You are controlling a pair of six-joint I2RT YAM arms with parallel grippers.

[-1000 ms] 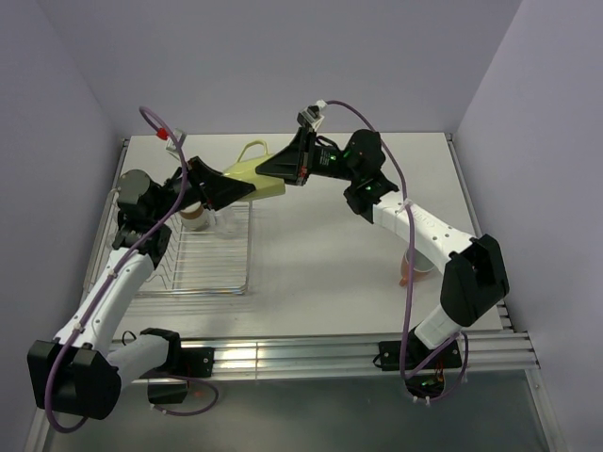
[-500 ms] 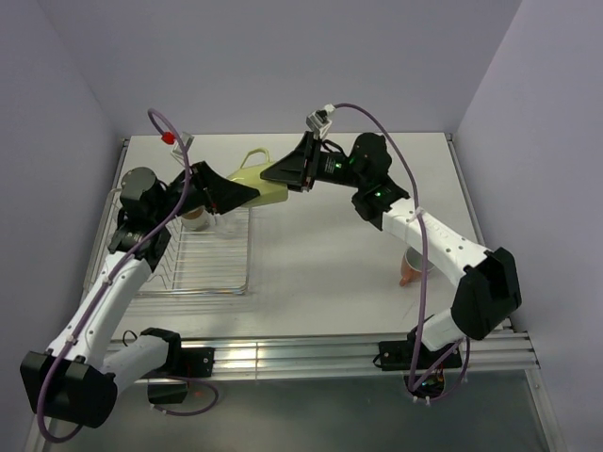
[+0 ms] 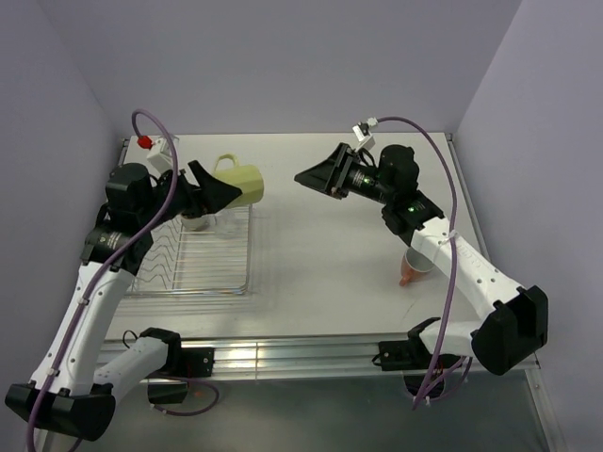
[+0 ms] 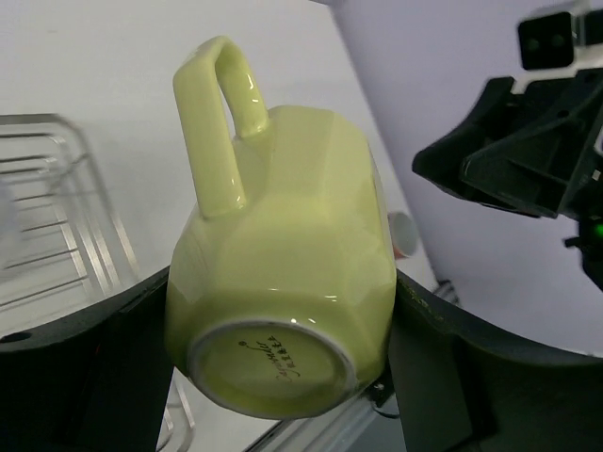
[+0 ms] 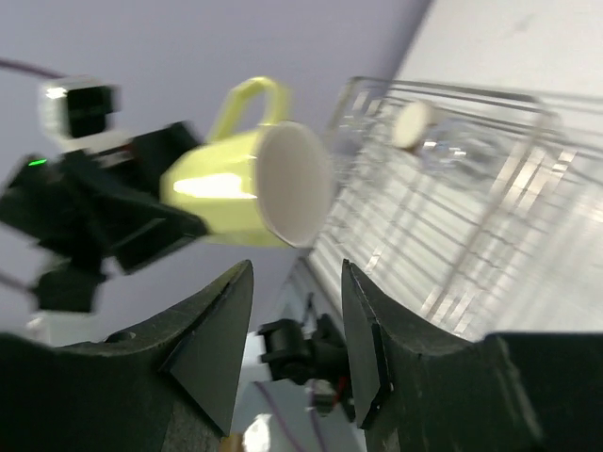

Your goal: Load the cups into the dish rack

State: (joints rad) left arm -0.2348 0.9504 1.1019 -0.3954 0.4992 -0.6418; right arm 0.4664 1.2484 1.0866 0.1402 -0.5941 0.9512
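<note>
A pale yellow-green mug (image 3: 241, 185) hangs on its side in the air over the far right corner of the dish rack (image 3: 188, 273). My left gripper (image 3: 222, 189) is shut on the mug's body (image 4: 283, 273), base toward the wrist camera and handle up. My right gripper (image 3: 308, 177) stands open and empty, apart to the right of the mug (image 5: 252, 185), its jaws (image 5: 297, 273) pointing at the white inside. A brown-and-cream cup (image 3: 195, 221) and a clear glass tumbler (image 3: 222, 224) sit at the rack's far end. A salmon-orange mug (image 3: 411, 269) lies on the table beneath the right arm.
The wire rack (image 5: 471, 198) lies at the left of the white table, close to the left wall. Side walls close in the table on both sides. An aluminium rail (image 3: 311, 356) runs along the near edge by the arm bases.
My right gripper has opened, let go of the yellow-green mug and drawn back to the right. The left gripper keeps the mug and has shifted it slightly left toward the rack.
</note>
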